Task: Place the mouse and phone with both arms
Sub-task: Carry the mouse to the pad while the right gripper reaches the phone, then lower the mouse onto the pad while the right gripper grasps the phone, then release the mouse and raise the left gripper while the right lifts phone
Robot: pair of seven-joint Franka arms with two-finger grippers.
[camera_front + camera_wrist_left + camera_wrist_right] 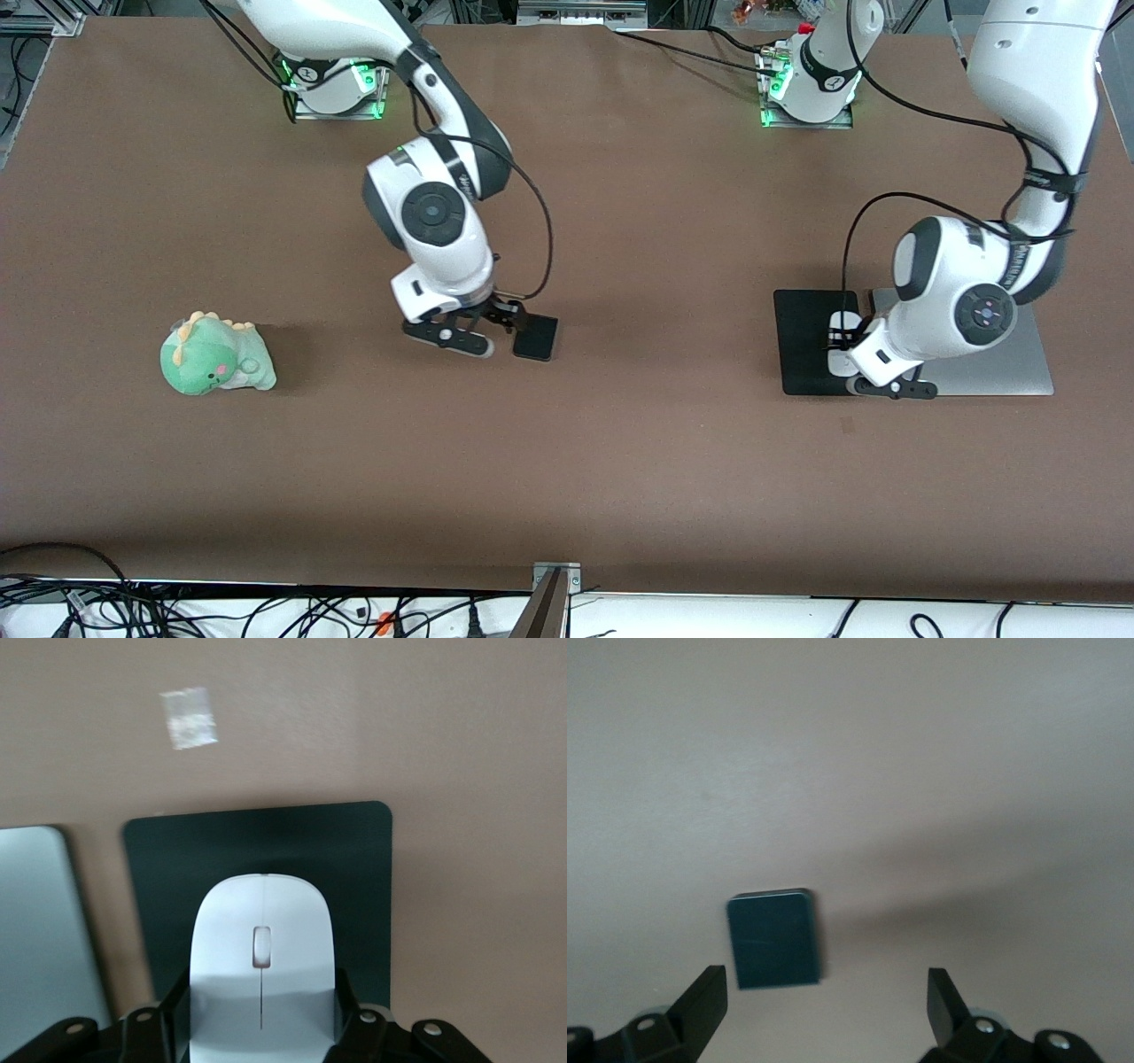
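Observation:
The white mouse [262, 966] sits between the fingers of my left gripper [263, 992], which is shut on its sides. It is over the black pad [354, 868]; it is held up clear of the pad. In the front view the left gripper [842, 341], the mouse [843, 321] and the pad [806, 346] are toward the left arm's end of the table. The black phone [536, 338] lies flat on the table near the middle. My right gripper [507, 317] is open well above it. In the right wrist view the phone [773, 939] shows beyond the open gripper [824, 988], toward one finger.
A silver slab [983, 363] lies beside the black pad, partly under the left arm, and shows in the left wrist view [40, 930]. A green dinosaur plush [217, 356] sits toward the right arm's end. A bit of tape [188, 718] is on the table.

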